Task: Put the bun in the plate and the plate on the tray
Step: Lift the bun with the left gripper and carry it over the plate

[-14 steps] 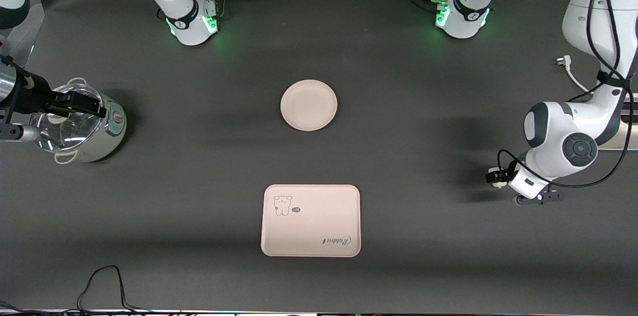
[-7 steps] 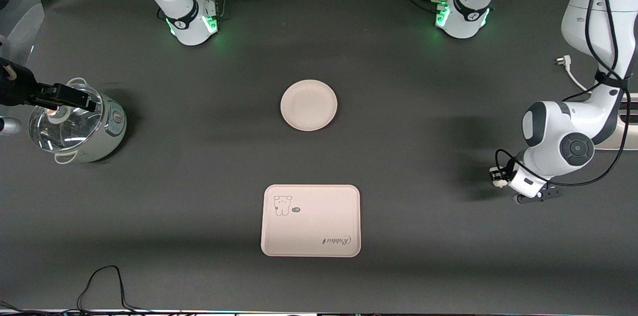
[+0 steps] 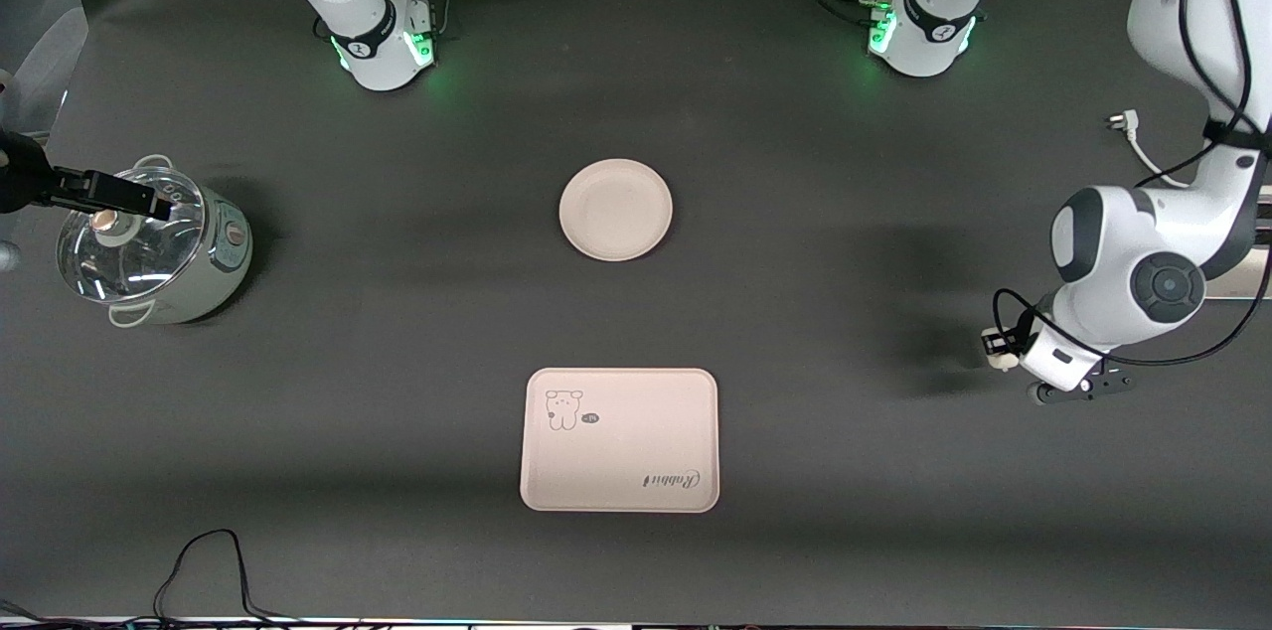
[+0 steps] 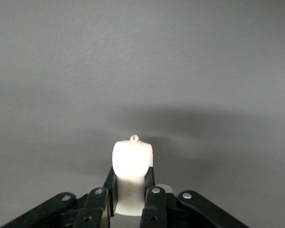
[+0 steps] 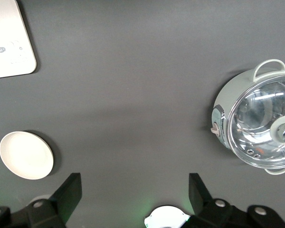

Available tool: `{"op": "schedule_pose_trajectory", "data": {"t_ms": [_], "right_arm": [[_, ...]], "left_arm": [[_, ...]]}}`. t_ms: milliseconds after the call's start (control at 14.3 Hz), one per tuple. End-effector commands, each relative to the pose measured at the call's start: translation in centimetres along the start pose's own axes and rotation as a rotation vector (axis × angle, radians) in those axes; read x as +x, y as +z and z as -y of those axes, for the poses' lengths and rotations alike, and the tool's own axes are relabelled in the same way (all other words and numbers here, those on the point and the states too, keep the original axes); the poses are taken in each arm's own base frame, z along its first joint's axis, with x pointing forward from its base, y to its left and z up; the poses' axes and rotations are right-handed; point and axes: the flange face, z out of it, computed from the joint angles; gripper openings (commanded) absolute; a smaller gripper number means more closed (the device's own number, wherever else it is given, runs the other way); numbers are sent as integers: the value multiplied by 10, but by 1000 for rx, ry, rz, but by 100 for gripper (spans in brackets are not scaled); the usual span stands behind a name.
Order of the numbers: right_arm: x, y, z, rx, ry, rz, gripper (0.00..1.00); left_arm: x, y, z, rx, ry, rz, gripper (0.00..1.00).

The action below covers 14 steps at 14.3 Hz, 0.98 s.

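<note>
The bun [image 4: 131, 159] is an off-white lump pinched between the fingers of my left gripper [image 4: 131, 183], held above bare table. In the front view that gripper [image 3: 997, 349] is toward the left arm's end of the table, and the bun [image 3: 997, 362] shows at its tip. The round cream plate [image 3: 616, 210] lies mid-table and is empty. It also shows in the right wrist view [image 5: 26, 155]. The pinkish tray [image 3: 619, 439] lies nearer the front camera than the plate, and its corner shows in the right wrist view [image 5: 9, 42]. My right gripper [image 3: 149, 198] is open and empty over the pot; its jaws stand wide in its wrist view [image 5: 134, 190].
A small electric pot with a glass lid [image 3: 149, 242] stands at the right arm's end of the table and shows in the right wrist view [image 5: 259, 126]. A white plug and cable [image 3: 1128, 128] lie near the left arm. A black cable [image 3: 204, 560] loops at the front edge.
My right gripper has drawn back over the pot toward the right arm's end of the table. My left arm, with the bun, has shifted slightly toward its own end.
</note>
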Motion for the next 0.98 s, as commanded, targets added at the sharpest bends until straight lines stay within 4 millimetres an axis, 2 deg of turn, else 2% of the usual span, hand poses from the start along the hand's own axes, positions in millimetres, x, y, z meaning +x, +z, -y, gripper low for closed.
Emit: {"op": "schedule_pose_trajectory", "data": {"t_ms": [0,210,420,560,700,770,840,911], "right_arm": [[9,6,1,-23,-10,15,100],[25,15,2,-22,5,-14,100],[29,19,5,-21,5,-9,100],[34,29,1,-18,12,16,100],[34,32,7,-16,4,28,100],[39,42,15,-20,-3,45,100],[51,59,26,-28,10,63,100],[56,67,40,-32,19,60,100]], "left_arm": [[-34,-84,-51,-11,72,6,23],[-80,-150,-142,-137,108,69,25],[-128,-175,-216,-147,77,83,25],[-176,-187,-279,-139,56,72,27],[-218,-185,-336,-152,35,54,28],[-234,-177,-359,-165,-3,48,28],[-247,-164,-380,-168,-26,34,28],[-261,-142,-402,-148,-7,8,28]]}}
